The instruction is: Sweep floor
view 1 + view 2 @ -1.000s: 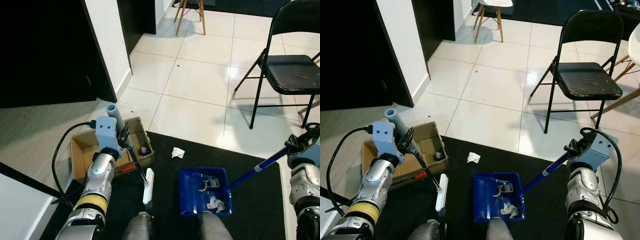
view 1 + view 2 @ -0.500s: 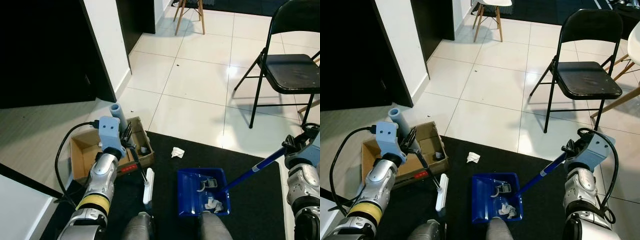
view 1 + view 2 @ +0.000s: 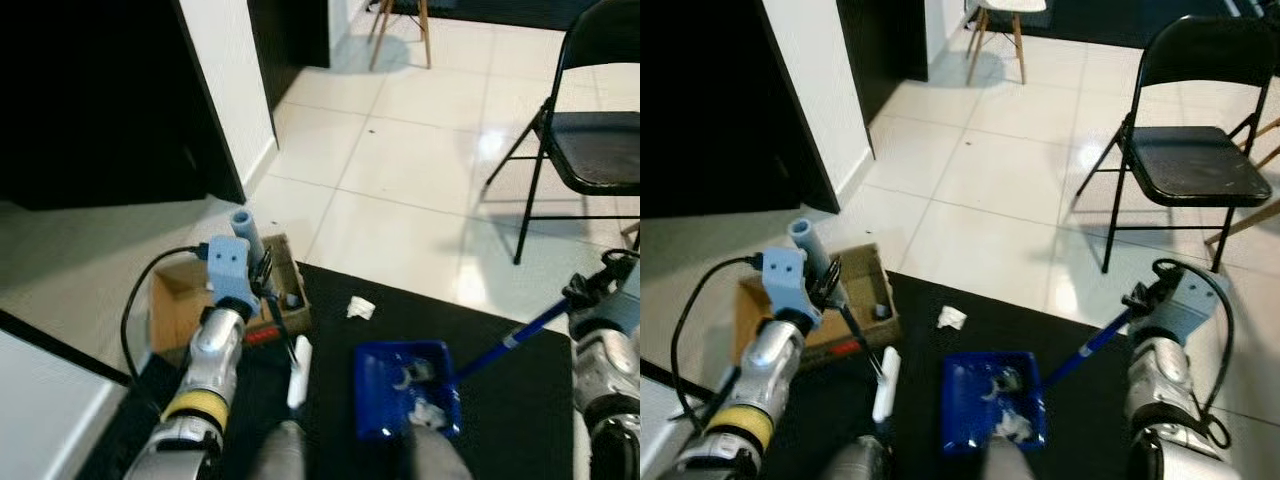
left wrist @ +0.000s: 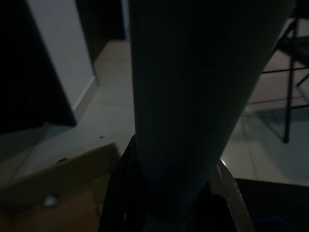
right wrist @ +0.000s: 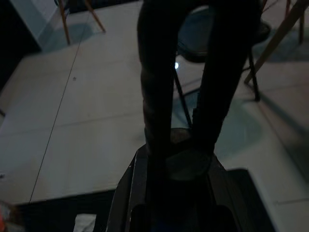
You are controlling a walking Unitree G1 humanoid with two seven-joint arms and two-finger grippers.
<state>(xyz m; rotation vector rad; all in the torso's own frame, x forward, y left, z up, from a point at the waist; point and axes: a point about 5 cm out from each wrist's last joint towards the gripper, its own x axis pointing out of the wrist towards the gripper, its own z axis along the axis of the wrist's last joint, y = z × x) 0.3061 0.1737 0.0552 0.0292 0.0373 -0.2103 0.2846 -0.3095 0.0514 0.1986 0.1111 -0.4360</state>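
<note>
By the cardboard box (image 3: 175,310), the left gripper (image 3: 830,280) is clamped around the brush (image 3: 885,385) handle, its white head down on the black mat (image 3: 500,410). A paper scrap (image 3: 359,308) lies beyond the blue dustpan (image 3: 405,390), whose long handle the right gripper (image 3: 1137,300) seems to clasp.

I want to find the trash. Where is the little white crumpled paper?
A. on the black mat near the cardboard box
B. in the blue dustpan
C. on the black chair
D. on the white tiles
A: the crumpled paper lies on the black mat, between the cardboard box and the blue dustpan.
</note>
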